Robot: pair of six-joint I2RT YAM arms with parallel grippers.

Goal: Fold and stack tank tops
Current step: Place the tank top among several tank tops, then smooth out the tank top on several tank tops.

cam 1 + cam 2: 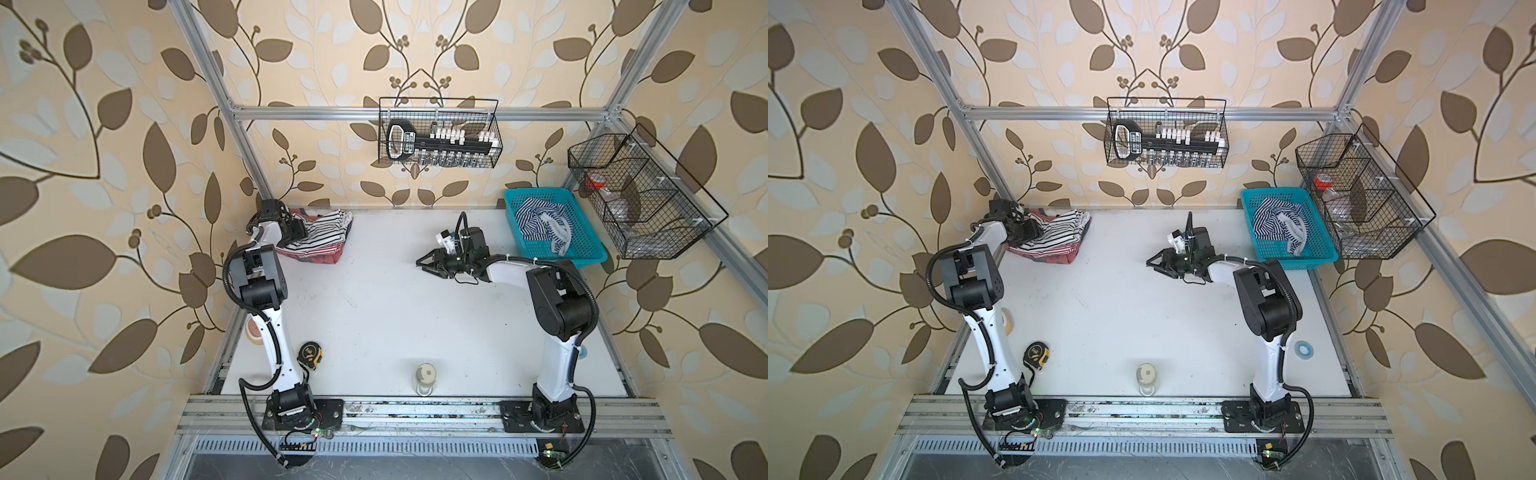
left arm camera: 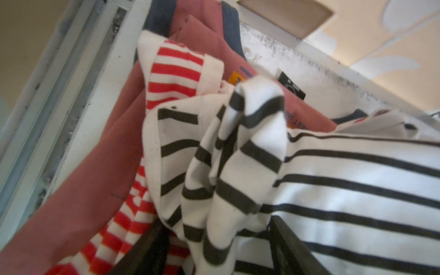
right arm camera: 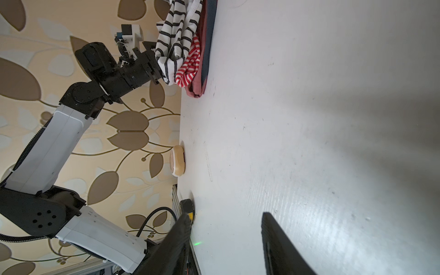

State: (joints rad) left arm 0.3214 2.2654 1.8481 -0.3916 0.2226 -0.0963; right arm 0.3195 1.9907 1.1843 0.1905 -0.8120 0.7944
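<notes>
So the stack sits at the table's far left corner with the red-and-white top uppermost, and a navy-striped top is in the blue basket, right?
Nearly. The white top with black stripes is uppermost; the red-and-white top lies under it, as the right wrist view shows. The far left corner and the navy-striped top in the blue basket are right.

Table (image 1: 374,316) ctr free; basket (image 1: 582,254), tank tops (image 1: 328,232) prob. flank.

Left fingers (image 2: 288,247), right fingers (image 3: 278,247) — apart
</notes>
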